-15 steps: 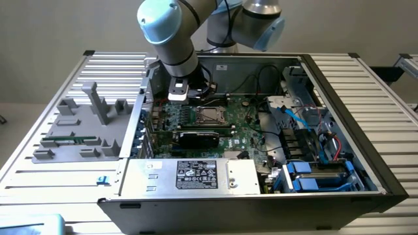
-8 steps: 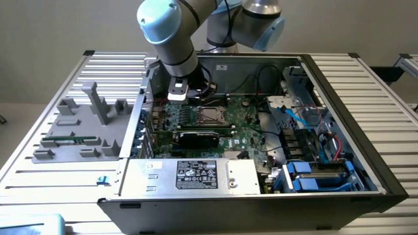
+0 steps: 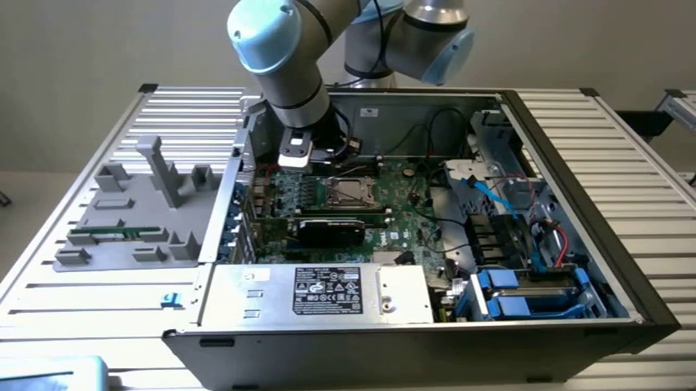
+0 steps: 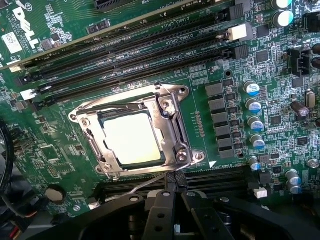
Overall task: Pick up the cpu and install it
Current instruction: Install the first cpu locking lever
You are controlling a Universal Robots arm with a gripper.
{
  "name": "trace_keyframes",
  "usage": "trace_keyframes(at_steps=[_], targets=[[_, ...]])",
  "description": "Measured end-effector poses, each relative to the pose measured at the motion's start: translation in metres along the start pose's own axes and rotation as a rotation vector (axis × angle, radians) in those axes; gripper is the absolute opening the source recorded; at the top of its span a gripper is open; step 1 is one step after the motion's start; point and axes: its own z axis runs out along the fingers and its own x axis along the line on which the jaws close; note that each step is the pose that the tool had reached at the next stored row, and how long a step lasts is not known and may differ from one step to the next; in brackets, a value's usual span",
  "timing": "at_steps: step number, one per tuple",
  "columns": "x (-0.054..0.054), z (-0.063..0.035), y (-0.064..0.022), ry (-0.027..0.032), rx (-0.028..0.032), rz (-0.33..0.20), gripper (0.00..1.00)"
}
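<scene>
— What do we see on the ribbed metal surface (image 3: 636, 155)?
— We see an open computer case (image 3: 435, 352) with its green motherboard (image 3: 411, 199) facing up, a black graphics card (image 3: 332, 230) on it, and a silver power supply (image 3: 326, 293) by the near wall.
— And at the exterior view's left?
— We find a grey holder (image 3: 122, 213) with a thin green memory stick (image 3: 109, 236) in it. Blue drive bays (image 3: 522, 295) sit at the right.

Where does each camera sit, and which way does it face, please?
Exterior view: off the arm, high up, looking down into the open computer case; the arm reaches in.
Wrist view: on the wrist, looking closely down at the motherboard; the shut gripper shows beside the socket.
Shared: the cpu seated in its socket, and the surrounding motherboard.
</scene>
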Motion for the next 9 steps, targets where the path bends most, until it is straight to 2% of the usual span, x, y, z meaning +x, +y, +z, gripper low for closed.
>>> trace_keyframes(at_steps=[4,9], targets=[[-0.0011,-0.0002,0.0002,-0.0047,-0.002,0.005,0.11],[-0.002,0.0006,-0.0006,-0.0046,-0.0032,0.012,0.11]])
